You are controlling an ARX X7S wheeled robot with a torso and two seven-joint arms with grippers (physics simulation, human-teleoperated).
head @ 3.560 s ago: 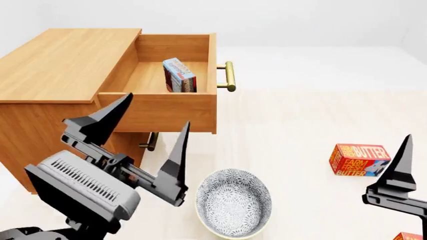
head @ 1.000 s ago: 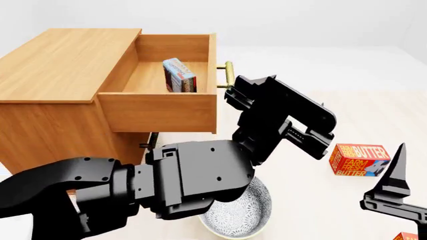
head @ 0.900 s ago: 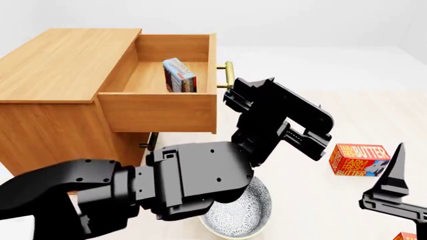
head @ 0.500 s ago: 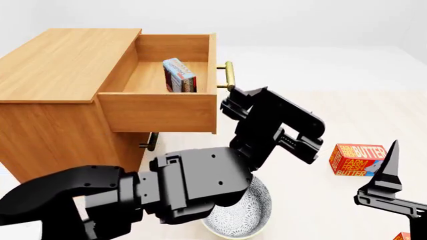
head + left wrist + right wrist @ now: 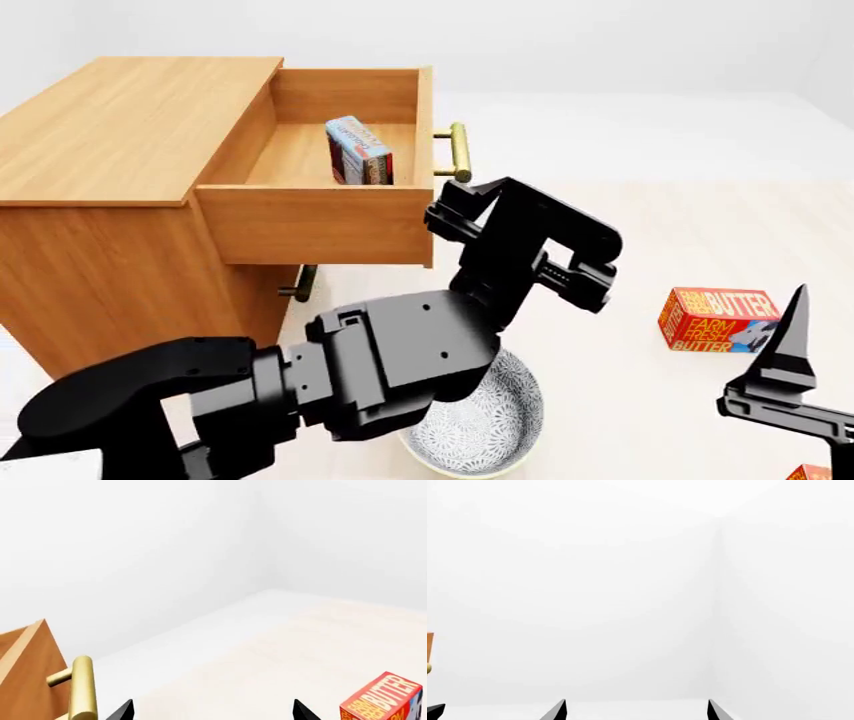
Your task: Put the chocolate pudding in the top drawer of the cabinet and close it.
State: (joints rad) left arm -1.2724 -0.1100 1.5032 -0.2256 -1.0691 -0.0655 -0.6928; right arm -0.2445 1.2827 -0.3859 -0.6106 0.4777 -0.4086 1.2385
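Pudding's already in — the chocolate pudding (image 5: 358,150) stands on edge in the open top drawer (image 5: 320,215). Left gripper (image 5: 210,714) has swung over beside the brass handle (image 5: 459,152), fingers spread, holding nothing — closing comes next. Right gripper (image 5: 635,711) idles, also spread.

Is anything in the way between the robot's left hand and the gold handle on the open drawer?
Nothing visible. The left gripper is open beside the top drawer's brass handle, with bare floor between its fingers. The chocolate pudding already stands inside the drawer.
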